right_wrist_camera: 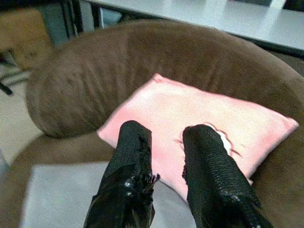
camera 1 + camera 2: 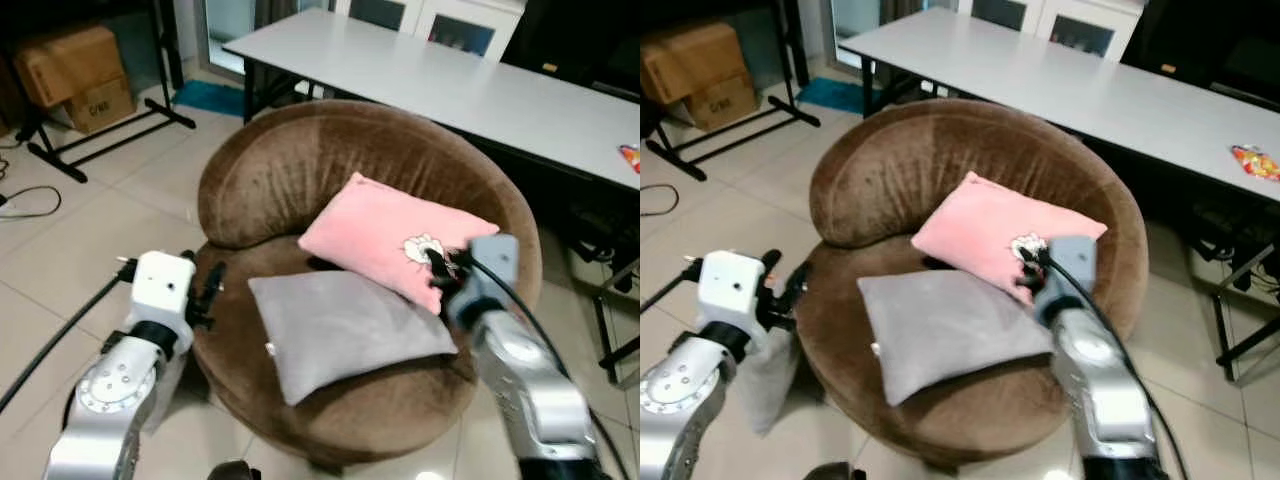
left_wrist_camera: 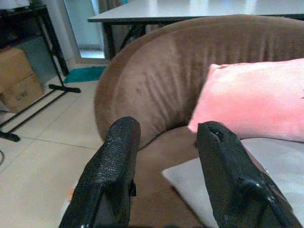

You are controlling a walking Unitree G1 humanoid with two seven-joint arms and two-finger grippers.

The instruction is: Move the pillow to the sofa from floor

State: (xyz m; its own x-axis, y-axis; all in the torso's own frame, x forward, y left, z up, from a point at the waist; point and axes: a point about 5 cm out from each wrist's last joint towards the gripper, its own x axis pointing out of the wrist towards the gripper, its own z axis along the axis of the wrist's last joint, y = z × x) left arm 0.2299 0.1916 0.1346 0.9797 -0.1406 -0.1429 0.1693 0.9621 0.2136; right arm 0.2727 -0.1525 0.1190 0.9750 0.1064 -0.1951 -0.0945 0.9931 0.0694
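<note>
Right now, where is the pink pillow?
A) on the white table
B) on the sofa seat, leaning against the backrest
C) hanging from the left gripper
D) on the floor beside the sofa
B: the pink pillow lies on the round brown sofa, propped against its backrest and overlapping the grey pillow.

Cardboard box (image 2: 75,75): cropped at frame's left edge. Snack packet (image 2: 1254,161) on table (image 2: 1080,90): too small to identify.
</note>
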